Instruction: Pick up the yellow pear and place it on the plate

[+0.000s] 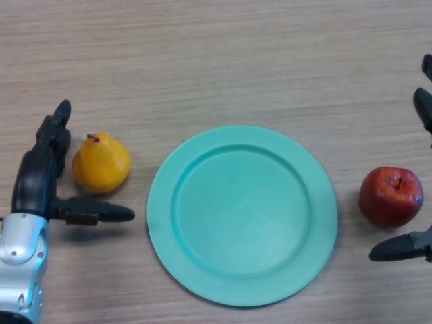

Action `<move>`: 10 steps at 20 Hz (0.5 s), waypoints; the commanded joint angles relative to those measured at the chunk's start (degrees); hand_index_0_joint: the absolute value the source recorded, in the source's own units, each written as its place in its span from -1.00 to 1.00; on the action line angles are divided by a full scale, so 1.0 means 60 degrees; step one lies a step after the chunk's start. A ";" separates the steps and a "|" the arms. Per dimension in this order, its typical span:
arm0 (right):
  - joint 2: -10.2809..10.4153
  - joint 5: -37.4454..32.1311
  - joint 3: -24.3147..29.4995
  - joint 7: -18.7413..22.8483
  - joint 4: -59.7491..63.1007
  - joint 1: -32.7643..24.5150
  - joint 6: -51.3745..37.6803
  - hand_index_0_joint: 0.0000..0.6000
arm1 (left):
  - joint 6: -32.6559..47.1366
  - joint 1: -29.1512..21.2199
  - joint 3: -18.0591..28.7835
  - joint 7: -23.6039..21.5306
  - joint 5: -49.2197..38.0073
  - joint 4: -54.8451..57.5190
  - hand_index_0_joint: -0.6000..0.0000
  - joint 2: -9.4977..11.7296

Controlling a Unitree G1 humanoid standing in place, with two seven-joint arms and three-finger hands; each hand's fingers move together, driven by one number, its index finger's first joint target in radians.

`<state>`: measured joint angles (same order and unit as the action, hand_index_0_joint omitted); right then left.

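A yellow pear point(100, 164) with a short brown stem lies on the wooden table, left of a round teal plate point(202, 270). The plate holds nothing. My left hand point(42, 177) is open around the pear: its fingers stretch up along the pear's left side and its thumb point(101, 214) reaches out just below it. I cannot tell whether they touch the pear. My right hand point(405, 248) shows at the right edge, open, with its thumb below a red apple and its fingers above it.
A red apple point(391, 196) lies right of the plate, between the parts of my right hand. The wooden table point(216, 61) stretches away behind the plate.
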<state>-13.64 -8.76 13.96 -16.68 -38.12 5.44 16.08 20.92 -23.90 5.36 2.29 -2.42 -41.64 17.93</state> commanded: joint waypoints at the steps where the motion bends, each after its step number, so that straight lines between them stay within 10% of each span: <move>1: -0.0140 -0.0449 0.0661 0.0130 -0.0665 -0.0133 -0.1067 -1.00 | 0.1632 -0.0553 0.0306 -0.0453 -0.0432 0.0282 0.50 0.0297; 5: -0.0140 -0.0388 0.0767 0.0109 -0.0726 -0.0057 -0.1050 -1.00 | 0.2316 -0.1009 0.0066 -0.0837 -0.0035 -0.0737 -1.00 0.0110; 10: -0.0130 -0.0136 0.0752 0.0106 -0.0693 -0.0043 -0.1032 -1.00 | 0.2462 -0.1097 0.0003 -0.0866 0.0214 -0.1033 -1.00 0.0085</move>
<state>-13.41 -8.54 14.66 -16.68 -38.90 5.84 16.08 27.16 -27.76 4.12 -0.93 -1.96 -50.46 16.41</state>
